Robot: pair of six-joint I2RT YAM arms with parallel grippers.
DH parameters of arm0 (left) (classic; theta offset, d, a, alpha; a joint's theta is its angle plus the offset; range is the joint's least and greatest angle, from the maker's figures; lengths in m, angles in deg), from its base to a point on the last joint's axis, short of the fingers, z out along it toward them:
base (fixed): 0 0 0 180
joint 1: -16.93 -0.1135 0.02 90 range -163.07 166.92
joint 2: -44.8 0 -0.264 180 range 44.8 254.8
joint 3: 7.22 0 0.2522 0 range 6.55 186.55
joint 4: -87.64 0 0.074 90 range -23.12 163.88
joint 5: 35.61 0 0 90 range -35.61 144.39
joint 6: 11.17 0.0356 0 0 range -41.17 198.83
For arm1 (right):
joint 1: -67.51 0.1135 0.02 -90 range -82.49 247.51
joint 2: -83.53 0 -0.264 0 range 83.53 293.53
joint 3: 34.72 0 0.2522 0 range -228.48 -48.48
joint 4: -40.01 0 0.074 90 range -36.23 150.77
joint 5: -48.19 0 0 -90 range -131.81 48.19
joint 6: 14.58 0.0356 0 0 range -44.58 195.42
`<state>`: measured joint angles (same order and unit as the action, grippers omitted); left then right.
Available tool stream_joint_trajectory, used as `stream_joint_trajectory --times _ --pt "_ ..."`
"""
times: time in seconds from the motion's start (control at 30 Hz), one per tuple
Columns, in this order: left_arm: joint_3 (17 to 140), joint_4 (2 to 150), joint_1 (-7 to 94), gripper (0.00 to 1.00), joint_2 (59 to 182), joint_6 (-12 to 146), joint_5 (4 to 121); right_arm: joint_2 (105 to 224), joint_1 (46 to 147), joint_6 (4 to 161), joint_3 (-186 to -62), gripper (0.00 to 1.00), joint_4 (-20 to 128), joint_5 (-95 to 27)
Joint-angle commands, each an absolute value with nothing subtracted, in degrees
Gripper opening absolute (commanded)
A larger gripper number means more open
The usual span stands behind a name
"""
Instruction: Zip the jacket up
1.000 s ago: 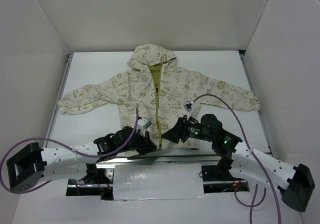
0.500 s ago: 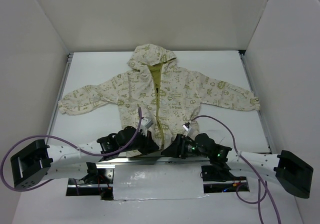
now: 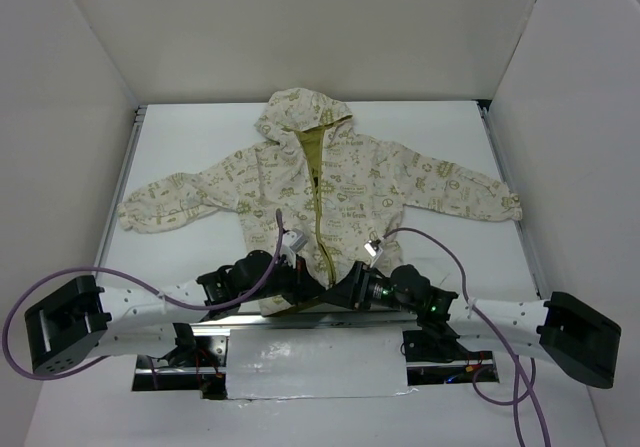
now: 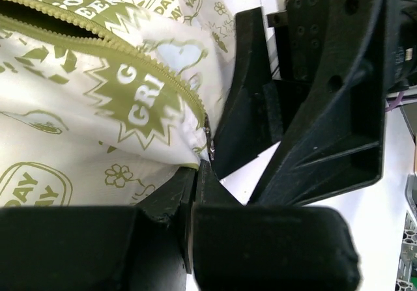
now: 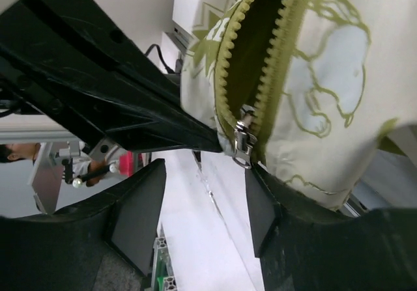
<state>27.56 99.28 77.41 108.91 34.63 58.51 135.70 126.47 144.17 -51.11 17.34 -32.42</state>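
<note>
A robotics lab test cell. The white table (image 3: 180, 137) is boxed in by plain white panels: one at the back (image 3: 300, 27), one on the left (image 3: 60, 167) and one on the right (image 3: 570, 147). Metal rails (image 3: 497, 142) run along the table's side edges. Two white and black arms, left (image 3: 140, 307) and right (image 3: 500, 317), are mounted at the bottom edge of the frame, trailing purple cables (image 3: 430, 233). Between their bases sits a silver taped plate (image 3: 315, 362). The jacket (image 3: 350, 182) lies spread flat on the table.

White table (image 3: 200, 137); jacket (image 3: 350, 182) flat on it
</note>
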Motion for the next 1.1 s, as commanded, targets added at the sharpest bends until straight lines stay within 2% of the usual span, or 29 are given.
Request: stream_joint_trajectory --times 0.0,0.3,0.4,0.83,1.07 --pt "29.1 104.3 77.3 0.00 110.5 33.1 60.5 133.4 126.8 145.0 -48.7 0.57 12.7 -34.7" --pt "29.6 104.5 77.4 0.00 111.4 33.2 60.5 128.5 126.7 146.3 -46.5 0.49 18.0 -37.6" --pt "29.6 104.2 77.4 0.00 111.2 33.3 60.1 127.3 126.8 145.9 -47.1 0.49 21.3 -38.1" --pt "30.5 105.2 77.3 0.00 111.3 31.7 56.8 130.6 126.7 146.9 -46.6 0.62 20.9 -34.7" --pt "30.5 105.3 77.3 0.00 109.6 30.8 54.7 136.0 124.5 147.1 -45.1 0.63 14.8 -32.1"
